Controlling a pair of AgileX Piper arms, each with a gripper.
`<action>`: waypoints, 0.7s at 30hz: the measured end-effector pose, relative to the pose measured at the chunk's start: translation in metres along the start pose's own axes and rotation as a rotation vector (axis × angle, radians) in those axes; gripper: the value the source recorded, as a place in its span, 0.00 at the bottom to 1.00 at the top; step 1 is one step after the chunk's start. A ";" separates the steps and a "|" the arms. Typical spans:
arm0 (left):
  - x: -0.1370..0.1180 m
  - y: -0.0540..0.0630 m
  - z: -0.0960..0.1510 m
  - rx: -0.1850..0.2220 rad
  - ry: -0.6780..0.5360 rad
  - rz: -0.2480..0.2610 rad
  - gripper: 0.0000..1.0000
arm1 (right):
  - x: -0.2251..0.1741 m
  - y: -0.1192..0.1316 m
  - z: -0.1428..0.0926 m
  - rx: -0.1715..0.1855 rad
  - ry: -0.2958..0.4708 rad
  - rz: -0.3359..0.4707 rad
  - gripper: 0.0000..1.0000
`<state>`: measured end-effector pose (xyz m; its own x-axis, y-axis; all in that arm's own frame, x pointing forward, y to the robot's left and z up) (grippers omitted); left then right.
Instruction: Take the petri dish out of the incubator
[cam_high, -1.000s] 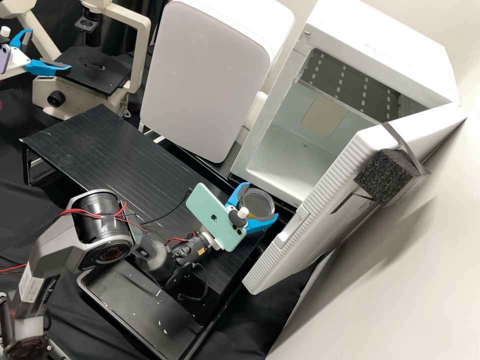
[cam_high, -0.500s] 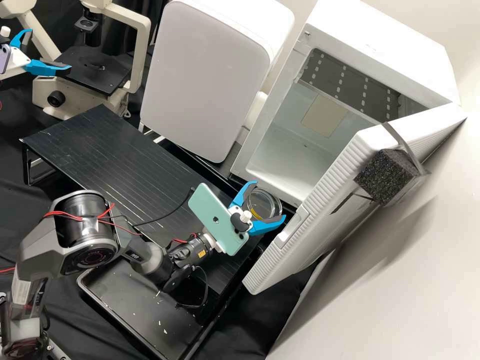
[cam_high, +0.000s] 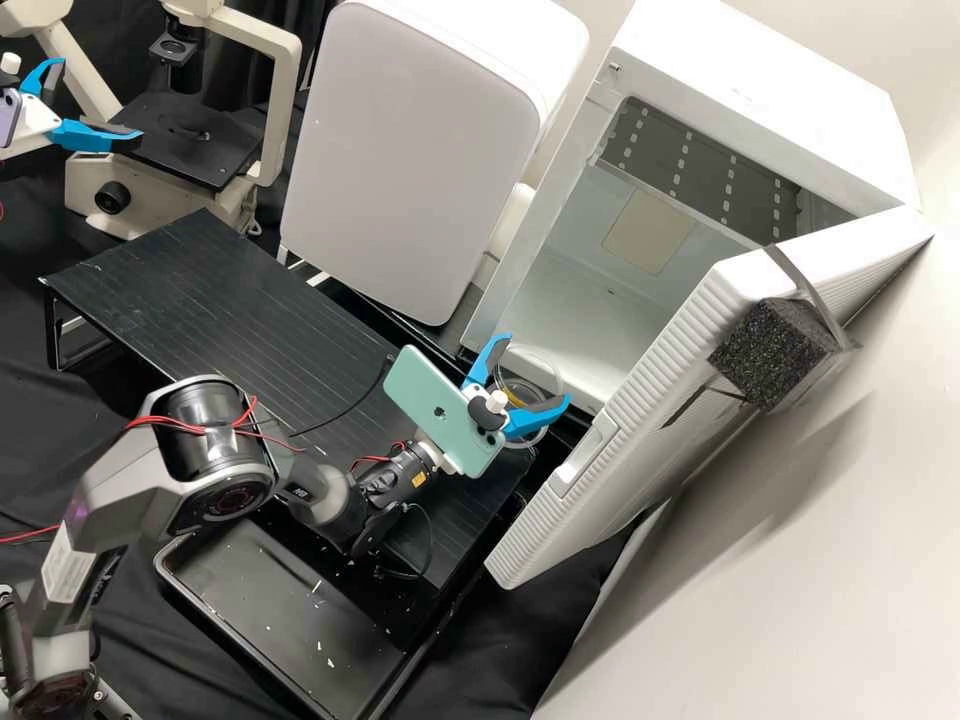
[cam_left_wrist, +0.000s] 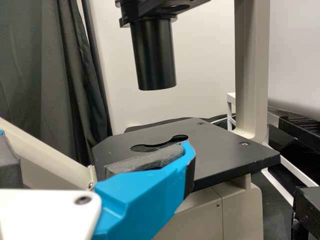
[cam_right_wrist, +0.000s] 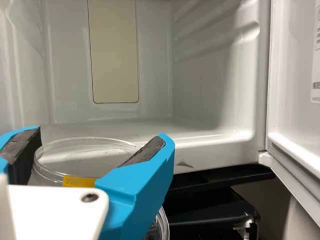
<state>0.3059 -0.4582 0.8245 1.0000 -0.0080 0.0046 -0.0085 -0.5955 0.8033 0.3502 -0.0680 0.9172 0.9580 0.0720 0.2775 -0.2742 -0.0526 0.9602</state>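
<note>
A black platform (cam_high: 220, 290), white wall (cam_high: 800, 560): right hand (cam_high: 538, 370) grips petri dish (cam_right_wrist: 85, 160), left hand (cam_high: 101, 98) wide.

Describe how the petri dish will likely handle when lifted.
The petri dish should feel stiff, since its rim looks round between the right gripper's fingers. Its thin, see-through wall suggests it is light but may crack if squeezed hard. That smooth curved side could slip, though the dark pads on the fingers probably help.

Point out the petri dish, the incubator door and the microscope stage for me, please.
Petri dish (cam_right_wrist: 82, 157), right wrist view: clear area within its upper rim.
Incubator door (cam_high: 665, 455), high view: outer face.
Microscope stage (cam_left_wrist: 220, 152), left wrist view: black top surface.
</note>
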 end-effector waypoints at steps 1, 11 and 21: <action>0.000 0.000 0.000 0.000 0.000 0.000 1.00 | 0.000 -0.001 0.000 0.001 0.000 -0.002 0.00; 0.000 0.000 0.000 0.000 0.000 0.000 1.00 | 0.001 -0.002 0.004 -0.008 -0.007 0.002 0.00; 0.000 0.000 0.000 0.000 0.000 0.000 1.00 | -0.009 0.014 0.006 -0.015 -0.031 0.036 0.00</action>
<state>0.3059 -0.4582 0.8245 1.0000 -0.0080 0.0046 -0.0085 -0.5955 0.8033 0.3387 -0.0755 0.9276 0.9494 0.0397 0.3115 -0.3100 -0.0401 0.9499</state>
